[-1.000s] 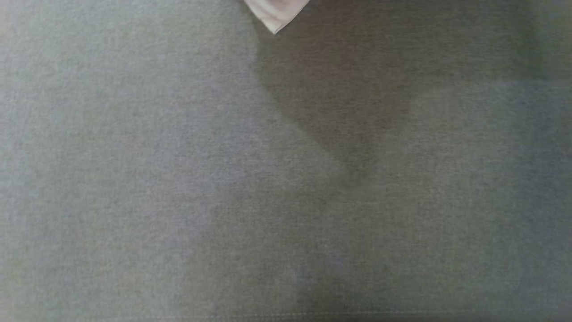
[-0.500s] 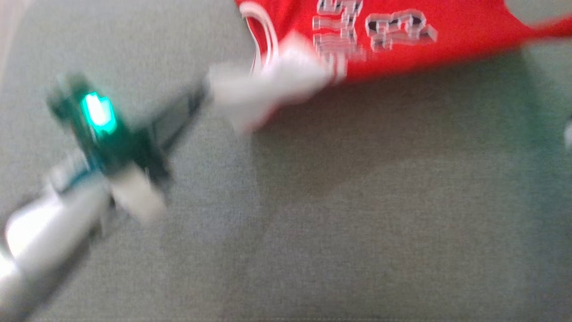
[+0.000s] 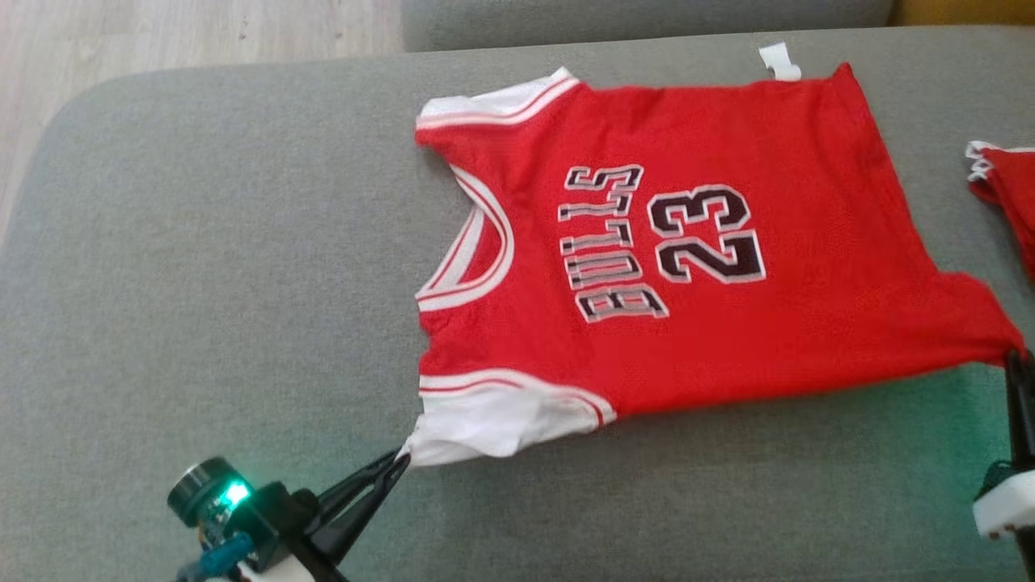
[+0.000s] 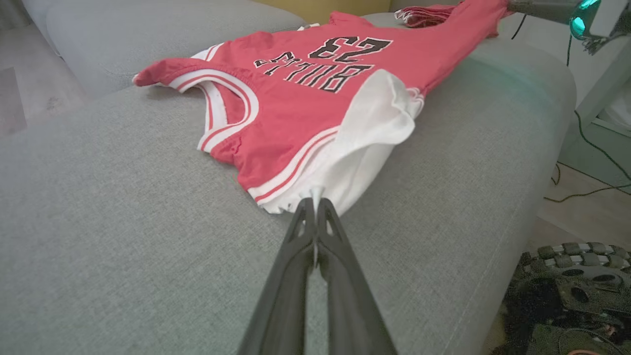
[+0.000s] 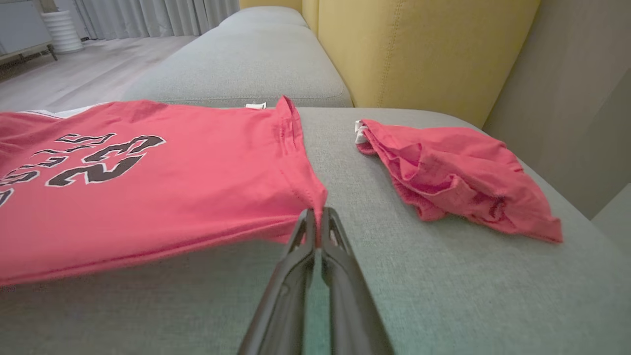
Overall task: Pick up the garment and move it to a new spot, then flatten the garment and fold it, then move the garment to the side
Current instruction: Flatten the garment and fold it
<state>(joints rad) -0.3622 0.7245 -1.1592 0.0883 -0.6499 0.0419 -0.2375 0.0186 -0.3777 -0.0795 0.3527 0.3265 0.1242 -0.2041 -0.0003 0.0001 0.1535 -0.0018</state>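
Low in the head view, the left gripper pinches the white shoulder corner of the red, white-trimmed basketball jersey; the right gripper, half cut off, clamps its hem corner. Beyond, the jersey lies spread on the grey fabric sofa cushion, sharp and whole where it was blurred and cropped half a second ago.

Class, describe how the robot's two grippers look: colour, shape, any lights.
Each has two long, dark fingers tapering to a point, with cut-out slots near the tips. The left gripper has a dark base with a green light; the right gripper a white base.
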